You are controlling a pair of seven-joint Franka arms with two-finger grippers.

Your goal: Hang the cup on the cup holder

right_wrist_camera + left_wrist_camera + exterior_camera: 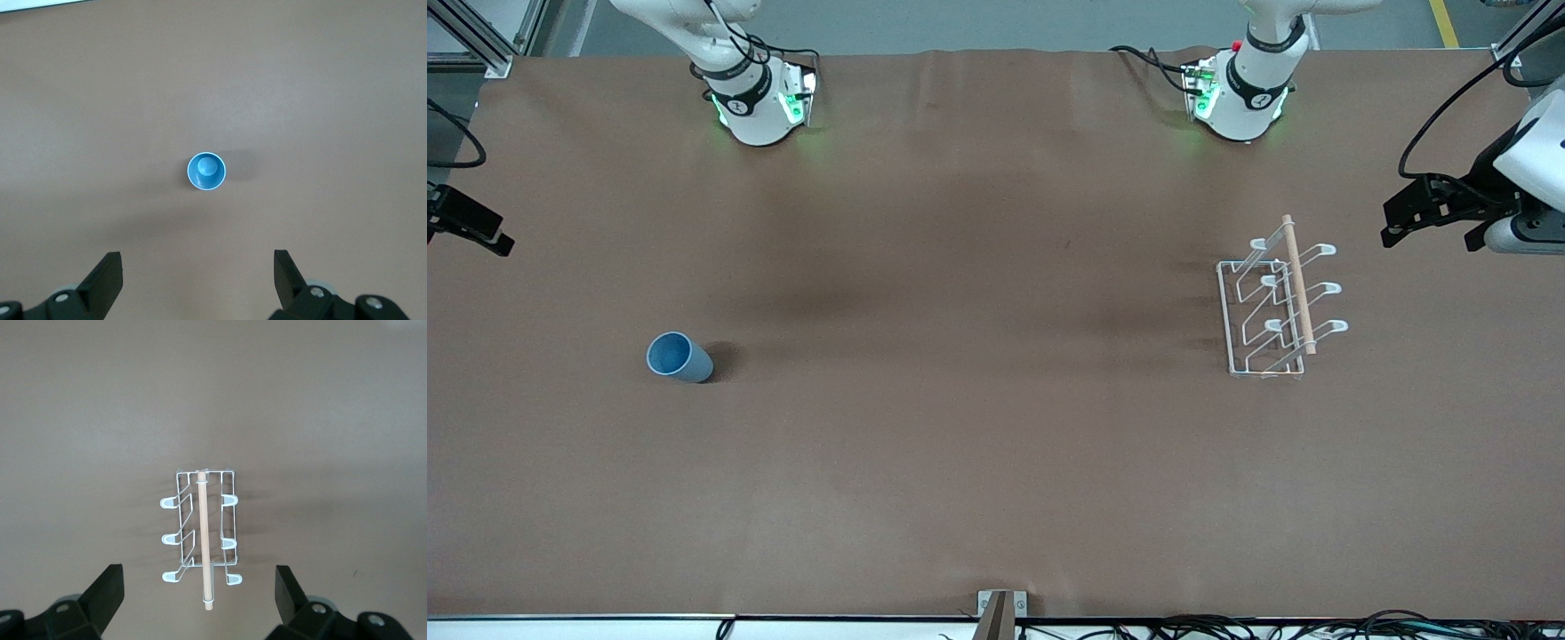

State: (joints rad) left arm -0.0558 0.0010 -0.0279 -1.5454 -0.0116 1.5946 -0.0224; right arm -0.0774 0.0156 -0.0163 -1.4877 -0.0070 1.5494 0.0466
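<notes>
The light blue cup (680,357) stands upright, mouth up, on the brown table toward the right arm's end; it shows from above in the right wrist view (206,171). The white wire cup holder (1280,298) with its wooden rod stands toward the left arm's end and shows in the left wrist view (200,530). My right gripper (480,233) hangs high over the table's end, open and empty (197,257). My left gripper (1432,233) hangs high beside the cup holder, open and empty (198,572).
The brown table cloth (978,400) covers the whole table. The two arm bases (756,102) (1240,98) stand along the edge farthest from the front camera. Cables (1316,627) lie along the nearest edge.
</notes>
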